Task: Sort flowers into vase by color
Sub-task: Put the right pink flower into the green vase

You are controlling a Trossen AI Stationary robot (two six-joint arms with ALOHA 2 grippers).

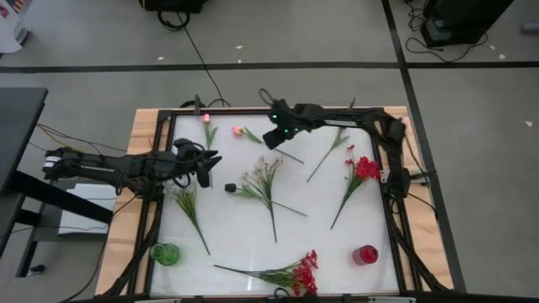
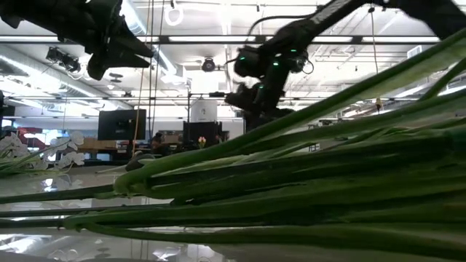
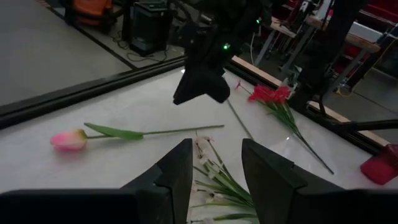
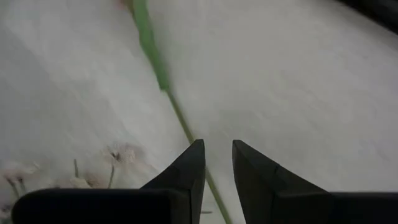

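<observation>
My right pincer (image 1: 274,139) hangs above the far half of the white counter (image 1: 253,244), the arm reaching in from the right edge and bent at the elbow, its wrist tilted down toward the surface. In my right wrist view the two fingers (image 4: 186,171) stand a narrow gap apart with nothing between them, and the thin green stem of a pink rosebud flower (image 1: 238,130) runs on the counter right under that gap, not yet pinched. My left pincer (image 1: 205,168) stretches in level from the left edge, raised off the counter, its fingers (image 3: 177,174) parted and empty; just beyond it lies the pale white sprig (image 1: 261,181), and a second pink rosebud (image 1: 206,119) lies farther off. Red sprays (image 1: 360,171) lie well apart to my right, more red sprays (image 1: 305,271) near the front edge, between a green vase (image 1: 165,253) and a red vase (image 1: 365,254).
</observation>
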